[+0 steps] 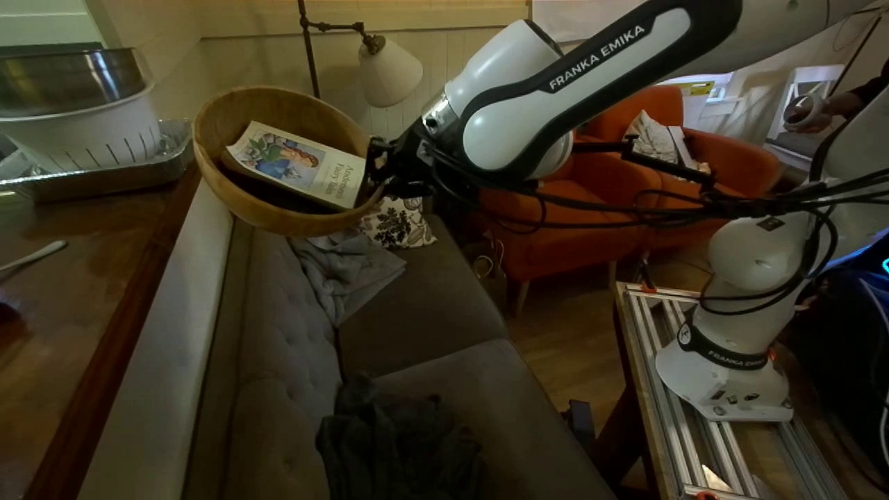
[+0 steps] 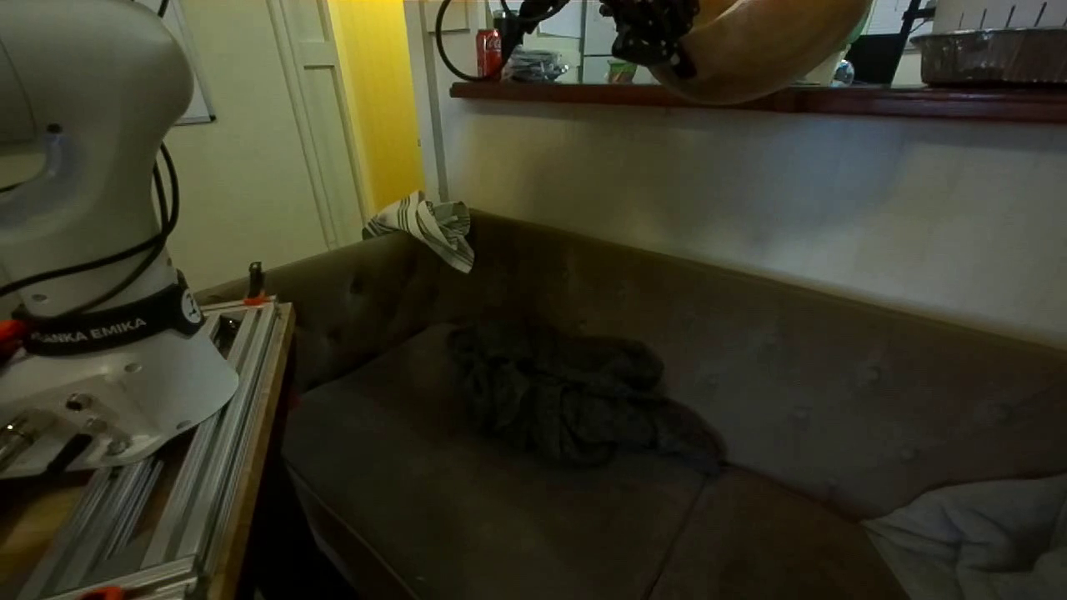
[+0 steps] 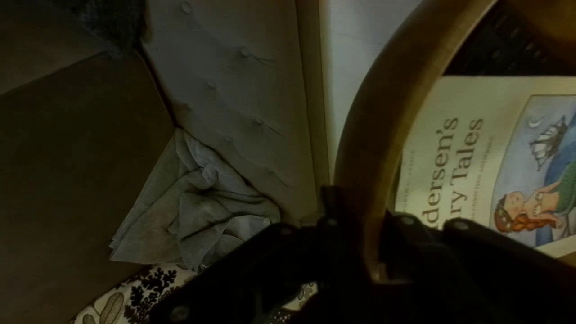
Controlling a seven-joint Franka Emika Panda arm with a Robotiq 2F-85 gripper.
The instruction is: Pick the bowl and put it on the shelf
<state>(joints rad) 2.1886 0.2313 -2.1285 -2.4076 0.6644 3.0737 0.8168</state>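
The tan wooden bowl [image 1: 295, 221] is in the air above the sofa back, close to the long dark-brown shelf [image 1: 87, 298]. A fairy-tales book [image 1: 298, 167] lies in it. In an exterior view, the bowl [image 2: 763, 50] is cut by the top edge, and its underside overlaps the front edge of the shelf [image 2: 575, 94]. My gripper [image 1: 378, 163] is shut on the bowl's near rim. In the wrist view, the gripper's dark fingers [image 3: 360, 216] sit on both sides of the bowl's rim [image 3: 387, 117]. A dark object with buttons is partly hidden under the book.
A white ribbed container [image 1: 90, 135] with a steel pan [image 1: 69, 80] stands in a foil tray [image 1: 104, 180] on the shelf. A spoon [image 1: 35, 255] lies there too. A lamp [image 1: 390, 69] hangs behind the bowl. A grey sofa [image 1: 278, 333] runs below. A red can [image 2: 488, 54] stands by the ledge.
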